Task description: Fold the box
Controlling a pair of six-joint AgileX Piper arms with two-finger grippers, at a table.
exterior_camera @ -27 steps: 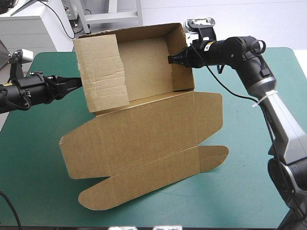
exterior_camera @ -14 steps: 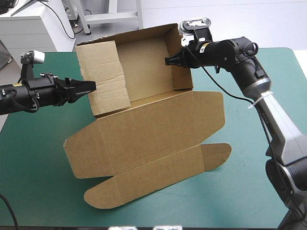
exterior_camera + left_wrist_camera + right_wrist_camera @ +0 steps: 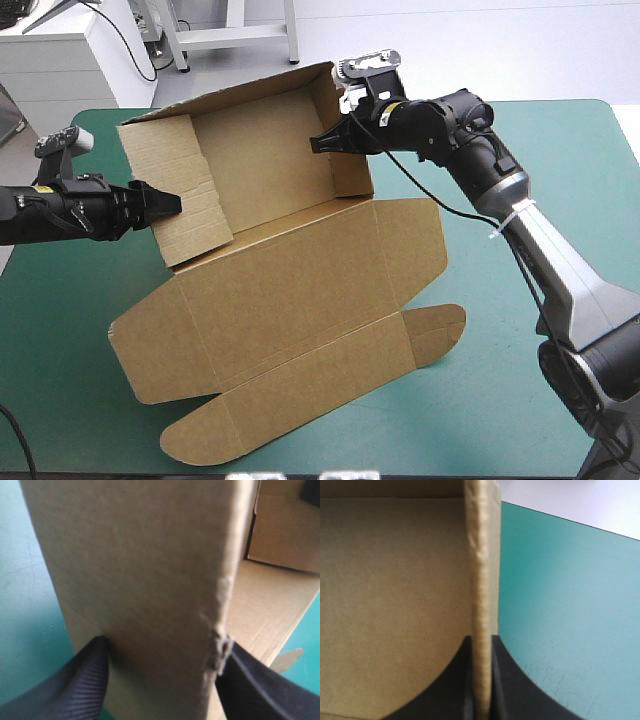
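The box (image 3: 290, 290) stands toward the desk's (image 3: 500, 400) far edge, walls raised (lid flat). The right gripper (image 3: 481, 639) pinches its right wall. The left gripper (image 3: 162, 645), fingers wide apart, has the left wall between them.

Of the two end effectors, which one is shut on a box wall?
The right end effector: its fingers pinch the box's right wall. The left end effector's fingers stand apart at the other wall.

You could tell how the left end effector (image 3: 168, 200) stood: the brown box (image 3: 145, 580) lay blurred across its wrist view, covering its middle, but the fingers showed apart on either side of the wall, with some of the teal-green worktop (image 3: 25, 605) beyond.
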